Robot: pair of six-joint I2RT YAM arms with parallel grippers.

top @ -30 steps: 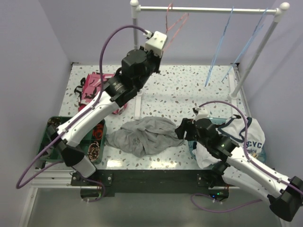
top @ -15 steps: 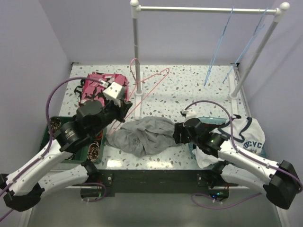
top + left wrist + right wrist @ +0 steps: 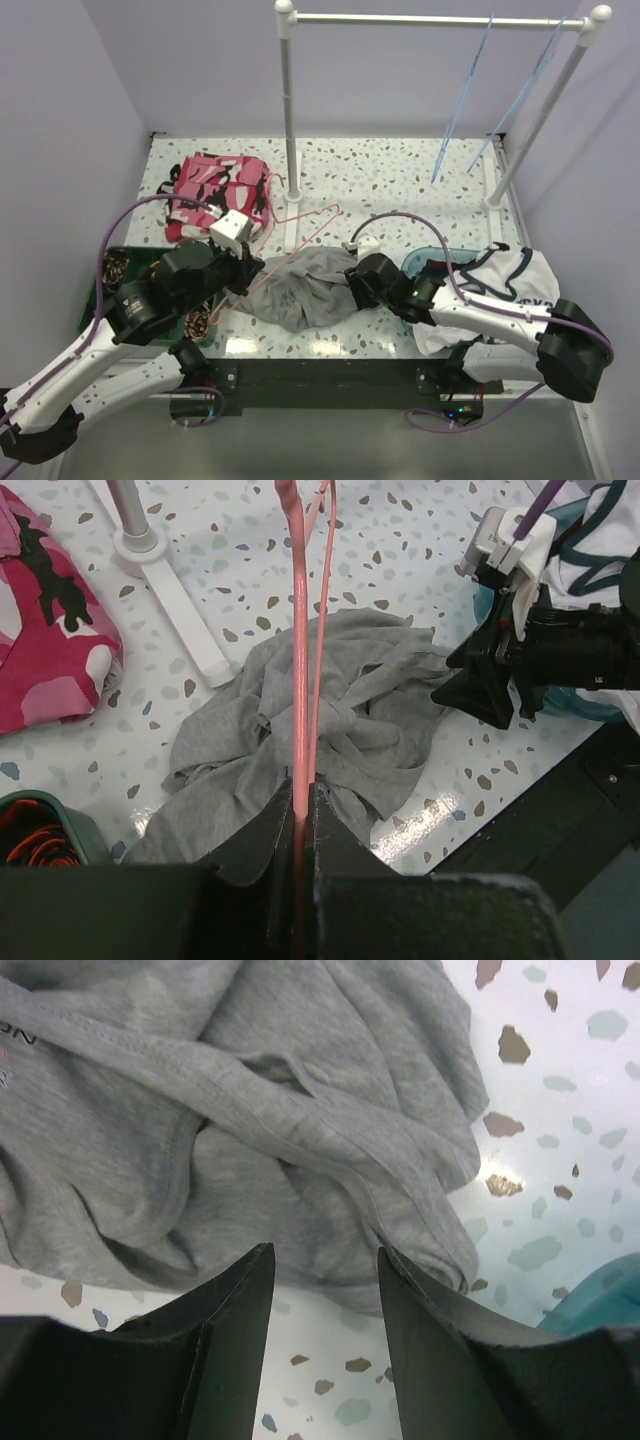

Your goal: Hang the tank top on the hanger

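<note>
The left claw (image 3: 296, 805) is clamped tight on the middle of 1 shoulder arm of the pink hanger (image 3: 300, 244), probably so the wire frame can be steered like a wand into the garment. The hanger is tilted, its long axis running from just past that claw near the worktop's (image 3: 400, 180) near-left part out toward the far right, passing over the tank top (image 3: 300, 290). Its hook looks to sit on the far side by the rack post (image 3: 290, 120), though the wire there is thin and hard to read.

The tank top lies crumpled at the middle of the near edge, spread left to right; which way its neck faces I cannot tell. The right claw (image 3: 325, 1260) hangs low at the heap's right hem, its 2 jaws moderately apart and holding nothing, seemingly poised to pinch an edge.
</note>
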